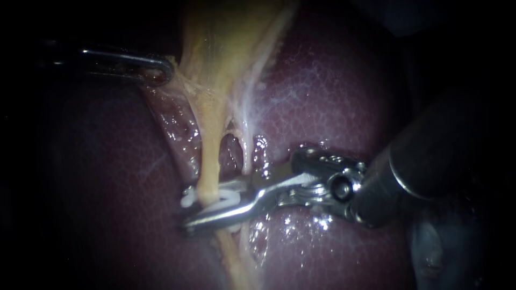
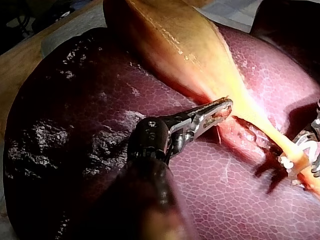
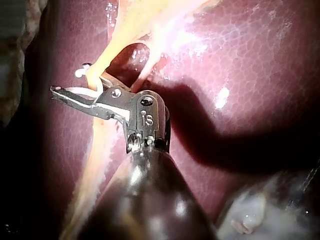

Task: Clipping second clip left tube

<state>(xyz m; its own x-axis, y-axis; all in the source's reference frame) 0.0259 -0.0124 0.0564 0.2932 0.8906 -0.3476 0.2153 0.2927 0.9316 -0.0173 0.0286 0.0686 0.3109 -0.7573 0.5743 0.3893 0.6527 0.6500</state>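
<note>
Dark red, finely mottled liver [image 1: 333,91] forms the background in every view, and the pale yellow gallbladder [image 1: 226,43] is seen lying on it at the top of the endoscope view. From the gallbladder's narrow end the left tube [image 1: 208,156] is drawn out as a thin, smooth, yellow cord. Its long axis runs almost straight down the endoscope view, then leans slightly to the right below the jaws. A thinner, whitish right tube [image 1: 246,153] is seen just beside it.

A white clip [image 1: 220,200] is set across the left tube, roughly at right angles to it. The clip is held between the jaws of the right instrument [image 1: 200,210], which stand partly apart, one on each side of the tube.

The jaws of the left instrument [image 1: 158,72] are closed on tissue at the gallbladder's edge, well apart from the clip.
</note>
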